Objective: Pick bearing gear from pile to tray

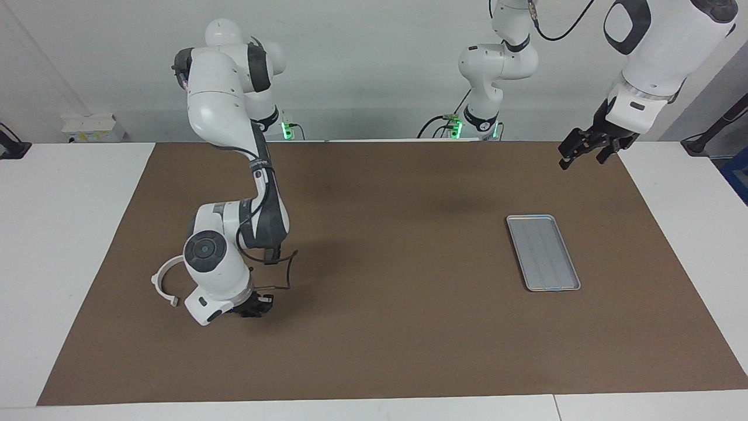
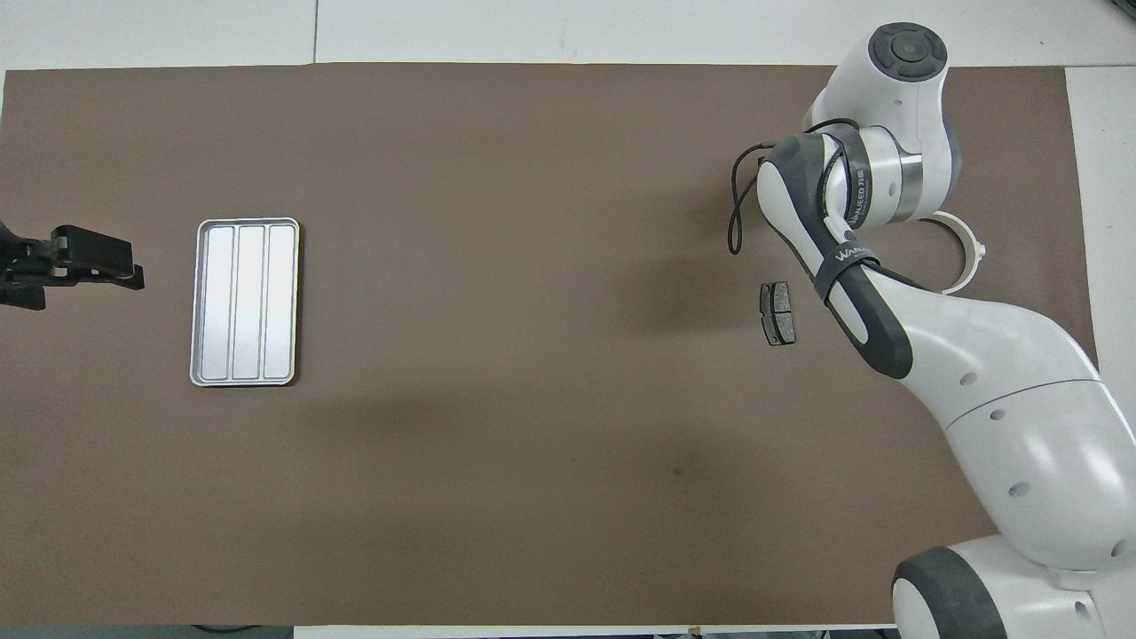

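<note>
The pile lies toward the right arm's end of the table: a white curved arc (image 1: 159, 282) (image 2: 966, 257) and a dark brake pad (image 2: 777, 313) show. My right gripper (image 1: 255, 307) is down at the mat beside the arc, under its white wrist, which hides it in the overhead view. No bearing gear shows; it is hidden. The silver tray (image 1: 543, 252) (image 2: 245, 303) lies empty toward the left arm's end. My left gripper (image 1: 583, 156) (image 2: 98, 266) hangs open and empty, high over the mat's edge near the tray, and waits.
A brown mat (image 1: 397, 327) covers most of the white table. The right arm's forearm and elbow (image 2: 976, 355) stretch over the pile area. A loose black cable (image 1: 286, 272) hangs from that arm's wrist.
</note>
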You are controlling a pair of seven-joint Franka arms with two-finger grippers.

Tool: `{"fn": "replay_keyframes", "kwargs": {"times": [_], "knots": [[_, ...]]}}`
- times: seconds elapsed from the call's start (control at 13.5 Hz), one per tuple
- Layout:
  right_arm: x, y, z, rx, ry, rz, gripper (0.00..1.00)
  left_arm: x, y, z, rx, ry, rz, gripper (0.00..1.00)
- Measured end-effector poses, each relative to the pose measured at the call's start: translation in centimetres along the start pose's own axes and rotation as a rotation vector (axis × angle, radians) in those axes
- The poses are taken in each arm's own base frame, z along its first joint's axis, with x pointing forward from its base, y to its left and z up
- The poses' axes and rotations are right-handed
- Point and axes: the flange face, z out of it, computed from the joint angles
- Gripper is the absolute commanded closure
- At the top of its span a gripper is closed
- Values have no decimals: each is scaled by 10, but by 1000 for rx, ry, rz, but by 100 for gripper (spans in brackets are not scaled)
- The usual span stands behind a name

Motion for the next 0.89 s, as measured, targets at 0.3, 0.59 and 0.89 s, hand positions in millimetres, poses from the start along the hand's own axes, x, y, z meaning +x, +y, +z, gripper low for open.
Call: {"fn": "replay_keyframes", "kwargs": {"times": [0.3, 0.59, 0.89], "knots": [[-4, 1, -1, -6, -42, 1, 100, 0, 0, 0, 0, 0, 0, 0], [-9, -42, -52, -12, -70, 77, 100, 0, 0, 0, 0, 0, 0, 0], [-40, -156, -65, -14, -55, 260, 100, 0, 0, 0, 0, 0, 0, 0]]}}
